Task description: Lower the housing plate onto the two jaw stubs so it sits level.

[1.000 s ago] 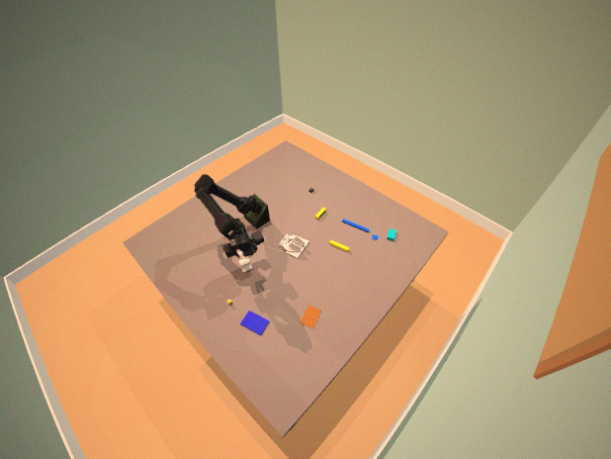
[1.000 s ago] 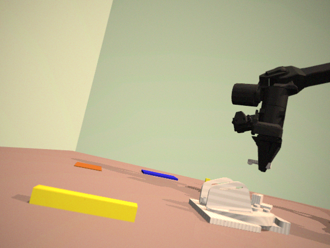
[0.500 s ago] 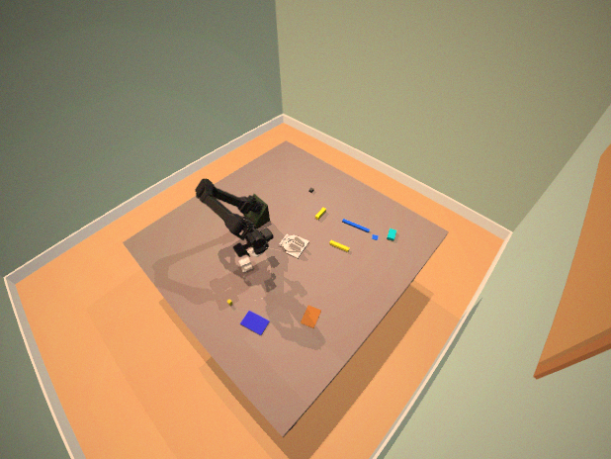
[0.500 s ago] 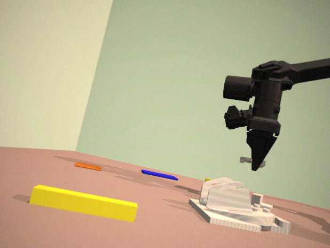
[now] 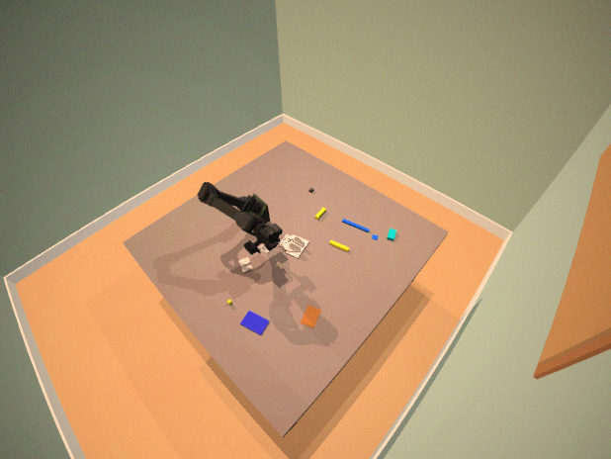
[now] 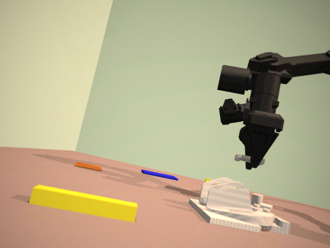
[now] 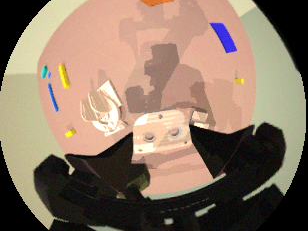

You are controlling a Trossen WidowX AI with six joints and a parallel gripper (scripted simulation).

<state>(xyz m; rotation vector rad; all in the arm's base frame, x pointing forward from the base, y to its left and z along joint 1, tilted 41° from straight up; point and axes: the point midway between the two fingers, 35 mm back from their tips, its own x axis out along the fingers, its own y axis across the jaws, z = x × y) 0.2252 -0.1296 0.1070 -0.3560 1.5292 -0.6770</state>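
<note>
My gripper (image 6: 251,165) (image 7: 159,131) is shut on the pale housing plate (image 6: 241,157) (image 7: 162,123), a flat piece with two round holes, held by its sides. The plate looks roughly level and hangs well above the table. The white base (image 5: 305,243) (image 6: 235,224) (image 7: 113,93) lies on the table, to the left of the plate in the wrist view. Two jaws with tall rounded fins stand on it, the near jaw (image 6: 228,199) and the far jaw (image 6: 205,193). The stubs are too small to tell apart. The plate is not over the base.
A small white block (image 5: 245,264) (image 7: 200,118) sits on the table near the gripper. A dark blue slab (image 5: 255,322) (image 6: 160,175) (image 7: 223,38), an orange slab (image 5: 310,317) (image 6: 88,166), yellow bars, a blue bar (image 5: 355,226) and a teal block (image 5: 392,234) lie farther out.
</note>
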